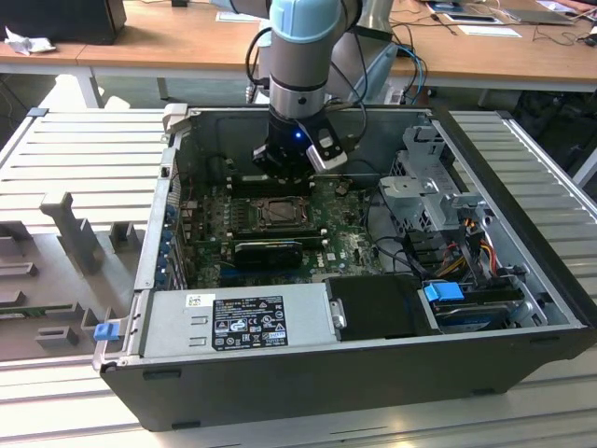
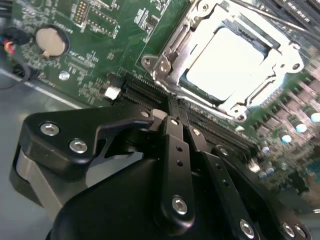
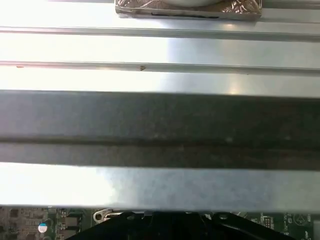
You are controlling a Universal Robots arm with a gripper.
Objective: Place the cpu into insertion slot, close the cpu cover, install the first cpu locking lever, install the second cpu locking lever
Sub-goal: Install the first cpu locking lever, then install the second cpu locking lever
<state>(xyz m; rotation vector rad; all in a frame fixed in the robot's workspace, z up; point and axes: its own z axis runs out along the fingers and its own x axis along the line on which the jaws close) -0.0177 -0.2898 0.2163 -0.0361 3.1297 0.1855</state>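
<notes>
The cpu (image 2: pixel 225 65) lies flat in its socket on the green motherboard, its pale metal top showing through the square opening of the cpu cover (image 2: pixel 182 45), which lies down around it. In the exterior view the socket with the cpu (image 1: pixel 280 213) sits mid-board inside the open computer case. My gripper (image 2: pixel 175 117) hangs just beside the socket's near edge, its two black fingers (image 2: pixel 172 150) pressed together with nothing visible between them. From outside, the gripper (image 1: pixel 283 177) is low over the board just behind the socket.
Black memory slots (image 2: pixel 150 95) run under the fingertips. A coin battery (image 2: pixel 50 42) sits off to one side. The case walls (image 1: pixel 168 168), the power supply (image 1: pixel 242 322) in front and the drive cage (image 1: pixel 434 187) on the exterior view's right hem the board in.
</notes>
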